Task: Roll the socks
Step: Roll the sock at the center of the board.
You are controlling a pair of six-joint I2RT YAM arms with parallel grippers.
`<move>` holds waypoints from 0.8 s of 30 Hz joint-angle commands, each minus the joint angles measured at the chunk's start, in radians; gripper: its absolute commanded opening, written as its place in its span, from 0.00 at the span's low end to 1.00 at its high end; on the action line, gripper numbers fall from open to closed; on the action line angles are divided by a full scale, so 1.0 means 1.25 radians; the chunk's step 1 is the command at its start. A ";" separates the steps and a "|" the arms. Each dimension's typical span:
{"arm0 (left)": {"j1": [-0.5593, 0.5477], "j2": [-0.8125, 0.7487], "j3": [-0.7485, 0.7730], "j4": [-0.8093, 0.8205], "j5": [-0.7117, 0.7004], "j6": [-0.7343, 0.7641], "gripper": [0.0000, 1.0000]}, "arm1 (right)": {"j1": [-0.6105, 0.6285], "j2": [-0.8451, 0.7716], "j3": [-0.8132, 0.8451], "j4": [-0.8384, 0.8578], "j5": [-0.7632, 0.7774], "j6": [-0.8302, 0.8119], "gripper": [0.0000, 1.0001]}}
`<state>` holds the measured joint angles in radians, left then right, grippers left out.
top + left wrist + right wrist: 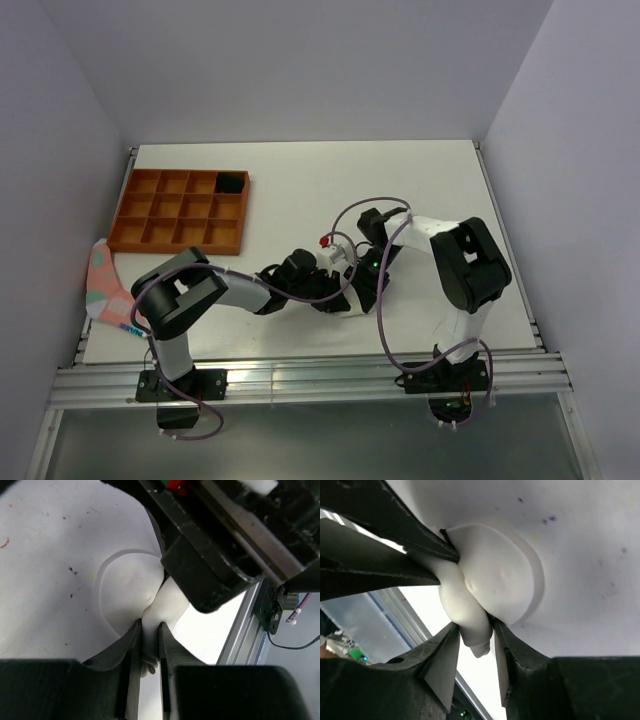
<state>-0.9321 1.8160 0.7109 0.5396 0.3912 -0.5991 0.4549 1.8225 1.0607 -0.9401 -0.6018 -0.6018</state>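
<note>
where the two arms meet at the near middle of the table [400,180], the white sock [127,587] lies bunched on the surface under both grippers. in the top view the arms cover it almost wholly.

sock: one part forms a rounded mound flat on the table. a thicker rolled fold rises from the mound's edge on the side toward the near rail.

left gripper [150,630]: fingers close together, only a narrow slot between them, clamped on a thin pinch of the white sock. in the right wrist view its tips enter from the upper left and meet on the same fold.

right gripper [475,630]: fingers apart, with the rolled fold between them. both inner faces lie against the fabric. whether they press it cannot be told.

the two grippers stand just beside each other, tips facing across the fold.

other items: an orange tray [180,210] with compartments sits at the far left; a black object [231,182] occupies its far right compartment. a pink fabric piece [103,280] lies at the left table edge, nearer than the tray.
</note>
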 commanded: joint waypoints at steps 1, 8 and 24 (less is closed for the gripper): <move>-0.002 0.058 -0.007 -0.190 -0.018 -0.028 0.00 | 0.001 -0.069 -0.013 0.105 0.013 -0.041 0.42; 0.029 0.065 -0.014 -0.222 0.060 -0.042 0.00 | -0.015 -0.125 -0.031 0.125 -0.023 -0.065 0.50; 0.067 0.120 0.022 -0.322 0.129 -0.052 0.00 | -0.053 -0.090 0.006 0.066 -0.143 -0.136 0.63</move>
<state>-0.8539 1.8847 0.7795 0.4278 0.6250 -0.6636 0.3725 1.7195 1.0290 -0.8490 -0.6670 -0.6670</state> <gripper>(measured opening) 0.199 0.627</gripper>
